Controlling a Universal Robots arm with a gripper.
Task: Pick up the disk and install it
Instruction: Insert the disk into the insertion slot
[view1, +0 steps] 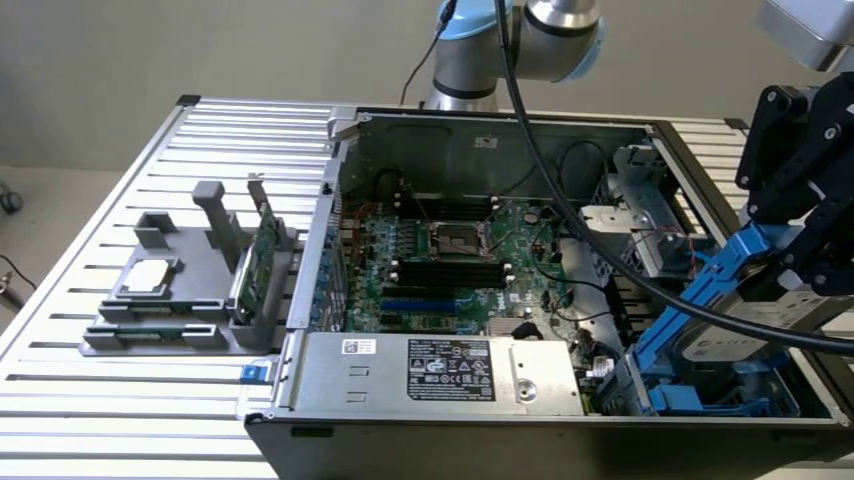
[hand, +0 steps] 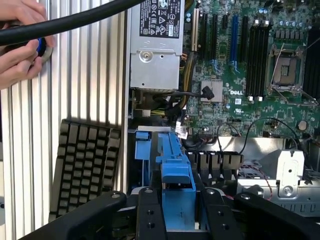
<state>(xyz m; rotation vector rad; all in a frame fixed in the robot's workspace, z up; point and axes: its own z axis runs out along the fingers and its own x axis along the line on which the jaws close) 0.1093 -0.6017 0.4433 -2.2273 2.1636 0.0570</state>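
Observation:
The disk (view1: 725, 335), a silver-grey drive in a bright blue carrier, hangs tilted over the front corner of the open computer case (view1: 467, 125) at the exterior view's right. My gripper (view1: 790, 268) is shut on it from above. In the wrist view the black fingers (hand: 151, 216) sit on either side of the disk's blue carrier (hand: 176, 162), which points down toward the case's drive bay. A blue bay frame (view1: 694, 402) lies just below the disk.
Inside the case are the motherboard (view1: 447, 250), the power supply (view1: 447, 372) and a metal drive cage (view1: 641, 215). A grey fixture (view1: 174, 300) with a chip and a green card stands at the exterior view's left. A hand (hand: 20, 45) holds a round black device; a keyboard (hand: 85, 170) lies beside the case.

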